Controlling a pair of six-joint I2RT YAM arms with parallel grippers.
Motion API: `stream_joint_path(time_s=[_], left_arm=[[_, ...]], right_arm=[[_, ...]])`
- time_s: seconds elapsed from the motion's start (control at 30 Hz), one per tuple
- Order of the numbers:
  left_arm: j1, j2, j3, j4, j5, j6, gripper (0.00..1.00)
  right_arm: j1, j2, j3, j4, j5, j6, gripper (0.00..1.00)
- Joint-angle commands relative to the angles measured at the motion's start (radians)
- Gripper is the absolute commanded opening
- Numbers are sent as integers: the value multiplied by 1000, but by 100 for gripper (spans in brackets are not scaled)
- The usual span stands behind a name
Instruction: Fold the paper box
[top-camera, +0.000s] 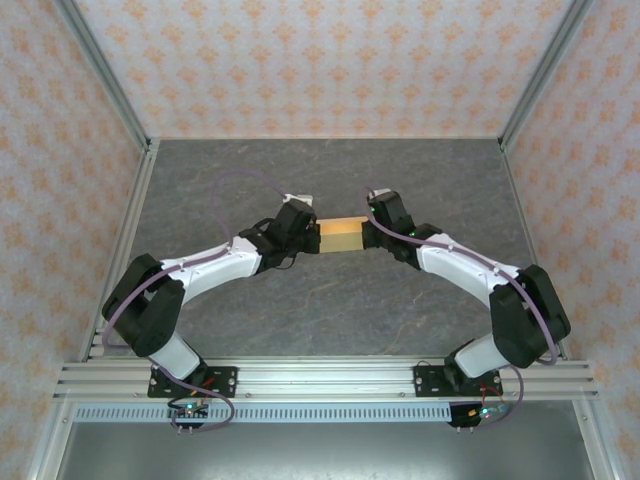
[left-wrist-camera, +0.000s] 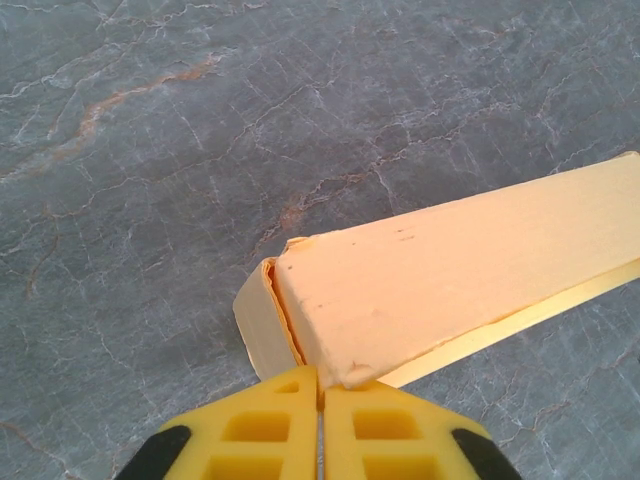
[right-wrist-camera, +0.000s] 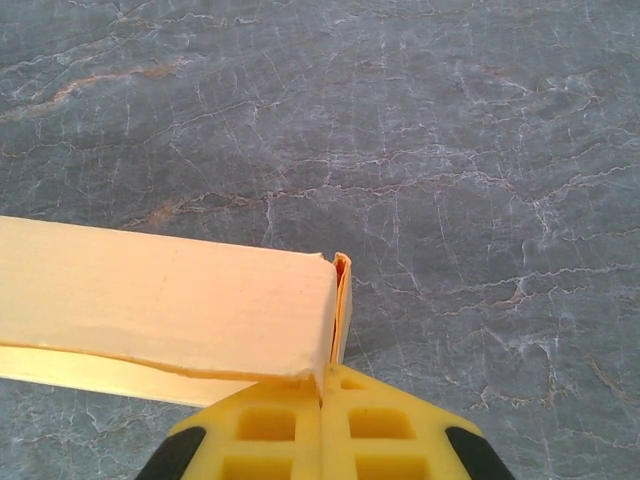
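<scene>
We see the paper box (top-camera: 340, 236) lying long-ways between our arms, the left gripper (left-wrist-camera: 320, 378) at one end, the right gripper (right-wrist-camera: 322, 380) at the other, both with fingers pressed together.

— Where can I reach in?
— You can pass over the grey marbled worktop (top-camera: 330, 310) along both long sides of the raised orange-yellow paperboard box (top-camera: 340, 236). The closed left pincer (top-camera: 313, 235) and right pincer (top-camera: 368, 235) block its ends; patterned walls (top-camera: 320, 60) hem three sides.
</scene>
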Motion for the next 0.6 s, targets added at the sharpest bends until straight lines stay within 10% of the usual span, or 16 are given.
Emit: stream_joint_path(time_s=[0.0,0.33,0.57], left_arm=[[-5,-32,-25,-58,-10,28,18],[15,-231,-26,-161,93,29,58],[146,-131,50,-77,288,-145,65]], right_arm=[[4,0,-25,-42,31,-10,0],[3,6,-16,-48,31,-14,0],[3,-1,-21,-46,28,-11,0]])
